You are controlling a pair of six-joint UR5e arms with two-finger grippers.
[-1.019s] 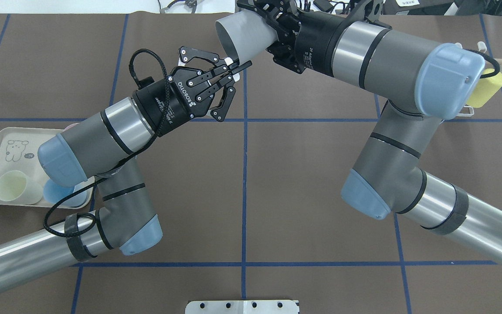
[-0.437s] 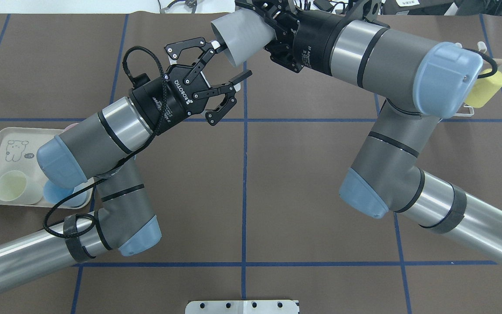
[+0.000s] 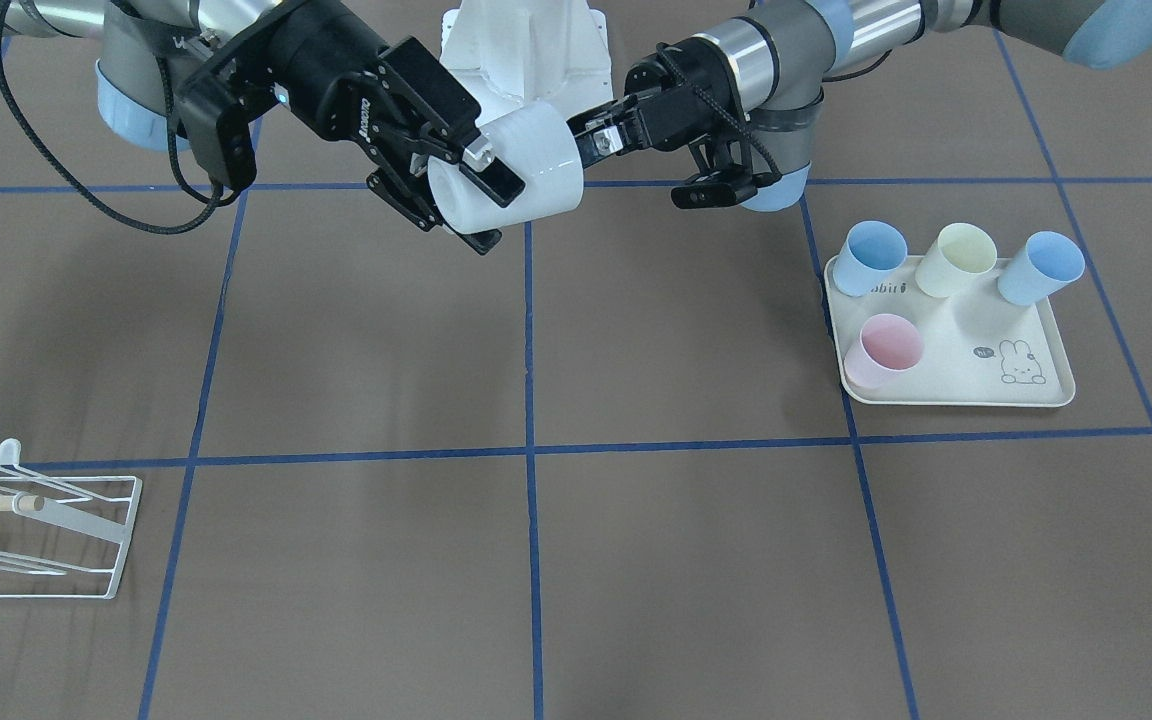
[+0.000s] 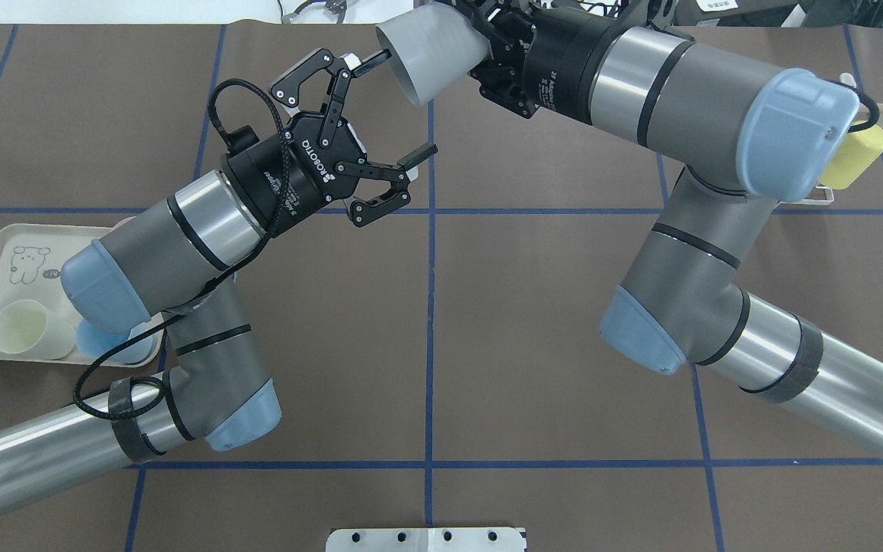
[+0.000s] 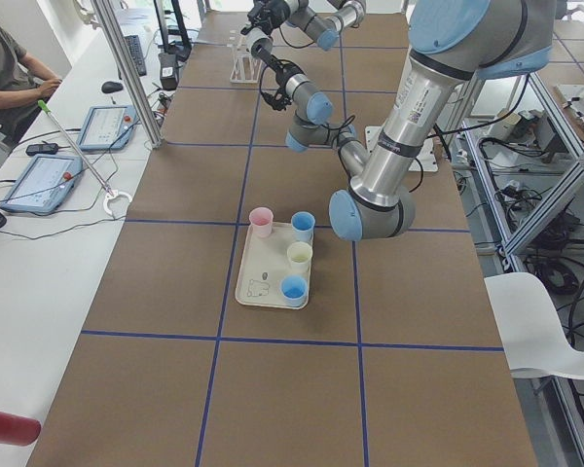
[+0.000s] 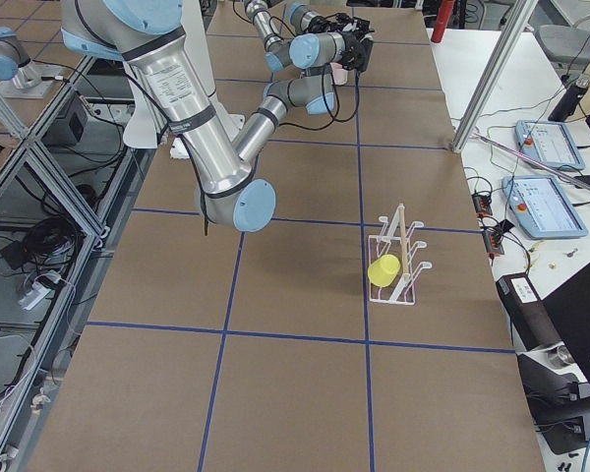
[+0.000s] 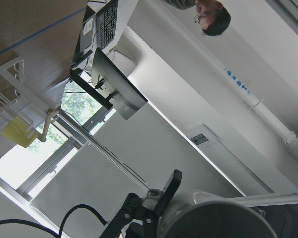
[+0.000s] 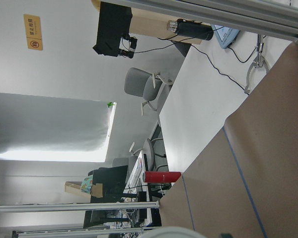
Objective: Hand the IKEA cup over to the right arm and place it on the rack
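Overhead exterior: right gripper (image 4: 484, 42) is clamped on the base end of the IKEA cup (image 4: 430, 57), which hangs off the table near the far middle edge. The cup's long axis runs near level, mouth facing the left gripper (image 4: 403, 103), closed end toward the right wrist. The left gripper's jaws are spread wide and hold nothing. Its upper fingertip (image 4: 372, 59) sits right at the cup's rim (touching or just clear, can't tell). Handover looks done; the left arm should clear out before the carry.

Outward: rack (image 3: 36, 520) sits well apart on the robot's right side, with one yellow cup (image 6: 383, 270) on it. The right arm is the nearer one. The cup's mouth points away from the rack, so likely the wrist must swing round and turn the mouth onto an upturned peg. Tray (image 3: 946, 375) with four cups sits on the left side, not involved.
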